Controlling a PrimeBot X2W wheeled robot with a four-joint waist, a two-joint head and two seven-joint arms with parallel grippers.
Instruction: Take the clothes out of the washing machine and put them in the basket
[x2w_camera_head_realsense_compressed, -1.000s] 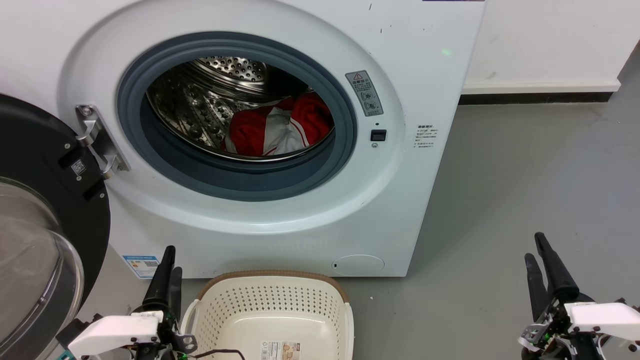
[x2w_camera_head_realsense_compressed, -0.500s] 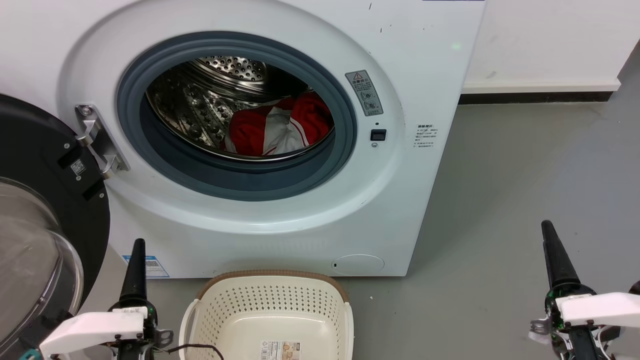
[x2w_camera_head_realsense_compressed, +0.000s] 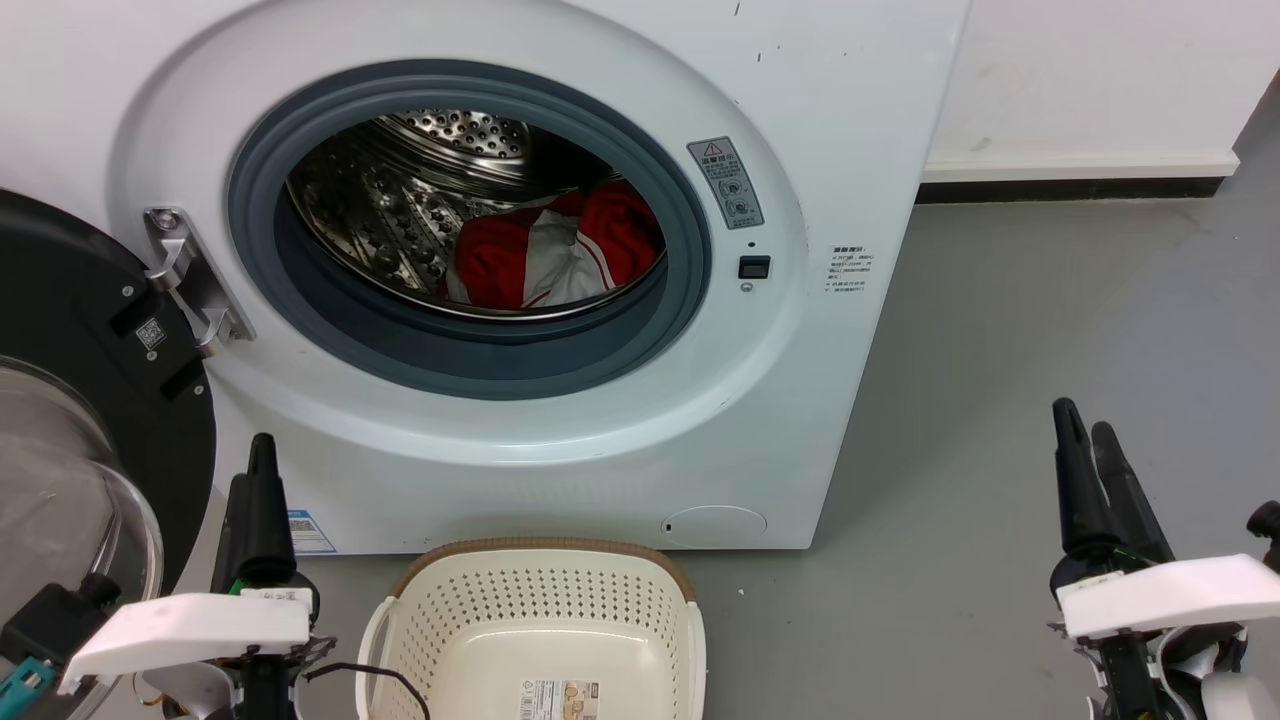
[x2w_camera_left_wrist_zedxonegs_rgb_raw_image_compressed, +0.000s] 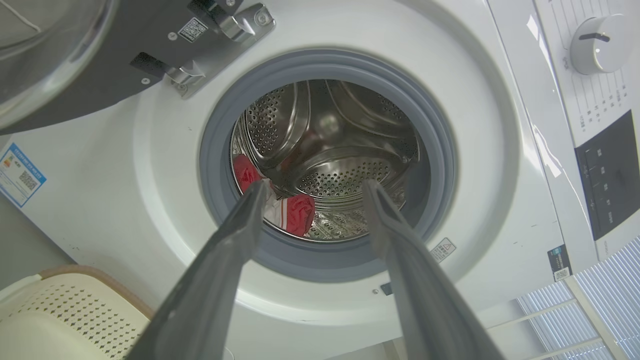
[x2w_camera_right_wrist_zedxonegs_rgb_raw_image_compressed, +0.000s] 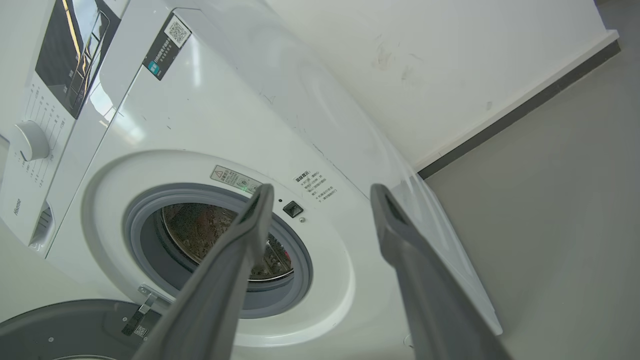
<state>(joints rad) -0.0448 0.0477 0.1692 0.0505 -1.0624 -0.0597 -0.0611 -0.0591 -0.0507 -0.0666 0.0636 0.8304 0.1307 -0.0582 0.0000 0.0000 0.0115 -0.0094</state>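
The clothes (x2w_camera_head_realsense_compressed: 550, 255), red with white panels, lie bunched low in the steel drum of the washing machine (x2w_camera_head_realsense_compressed: 830, 150), whose door (x2w_camera_head_realsense_compressed: 90, 330) hangs open at the left. On the floor right in front of the machine stands the cream basket (x2w_camera_head_realsense_compressed: 545, 548), with nothing but a label inside. My left gripper (x2w_camera_head_realsense_compressed: 252, 460) is left of the basket, open and holding nothing. My right gripper (x2w_camera_head_realsense_compressed: 1082, 417) hovers over the floor far to the right, open too. In the left wrist view the gripper (x2w_camera_left_wrist_zedxonegs_rgb_raw_image_compressed: 316, 184) points at the drum mouth, with the clothes (x2w_camera_left_wrist_zedxonegs_rgb_raw_image_compressed: 295, 212) between its fingers' lines.
The door's glass bowl (x2w_camera_head_realsense_compressed: 60, 500) bulges out close to my left arm. Grey floor (x2w_camera_head_realsense_compressed: 1050, 320) stretches to the right of the machine up to a white wall with a dark skirting (x2w_camera_head_realsense_compressed: 1070, 188). A control dial (x2w_camera_left_wrist_zedxonegs_rgb_raw_image_compressed: 592, 36) sits on the machine's top panel.
Both grippers have risen in the head view. The left one moved left, away from the basket's corner; both wrists have turned. Clothes and basket lie as before.
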